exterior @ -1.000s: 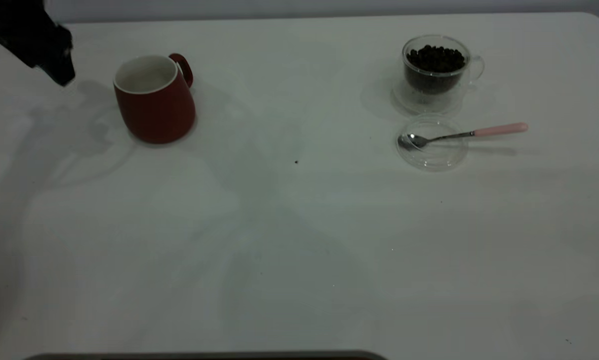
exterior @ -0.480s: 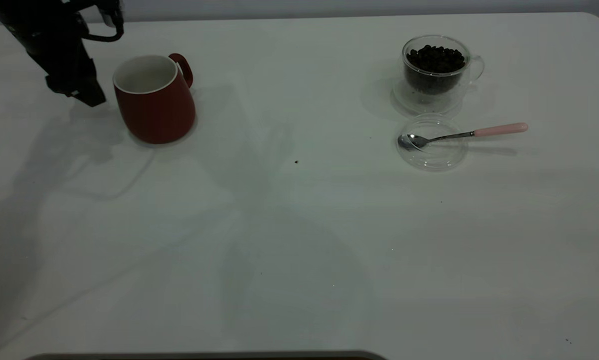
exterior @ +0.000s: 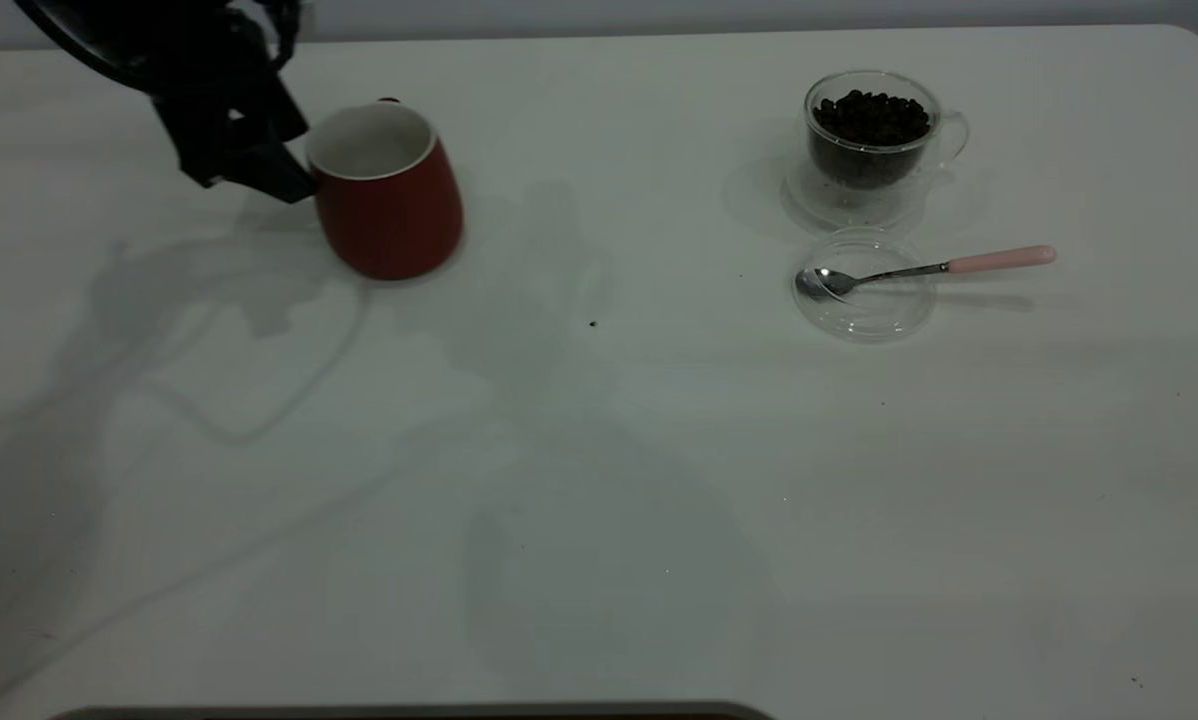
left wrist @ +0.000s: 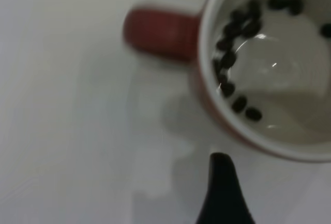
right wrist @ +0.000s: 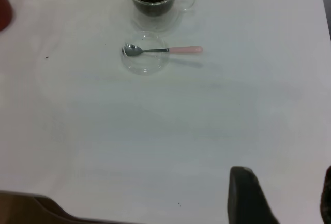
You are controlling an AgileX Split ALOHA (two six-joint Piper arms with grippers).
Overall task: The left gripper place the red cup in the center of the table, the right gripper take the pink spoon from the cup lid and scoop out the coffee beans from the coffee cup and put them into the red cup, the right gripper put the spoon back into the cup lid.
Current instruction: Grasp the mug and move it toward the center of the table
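Red cup is being pressed at its outer wall by the left pincer, well short of bench centre; its jaws are open. Tipping is being risked by a high push. Right pincer is being held apart, parked.

My exterior view is dim and greyish, with soft arm shadows sprawling across the table from overhead light. My left wrist feed is blurred; a glint shines inside the red cup.
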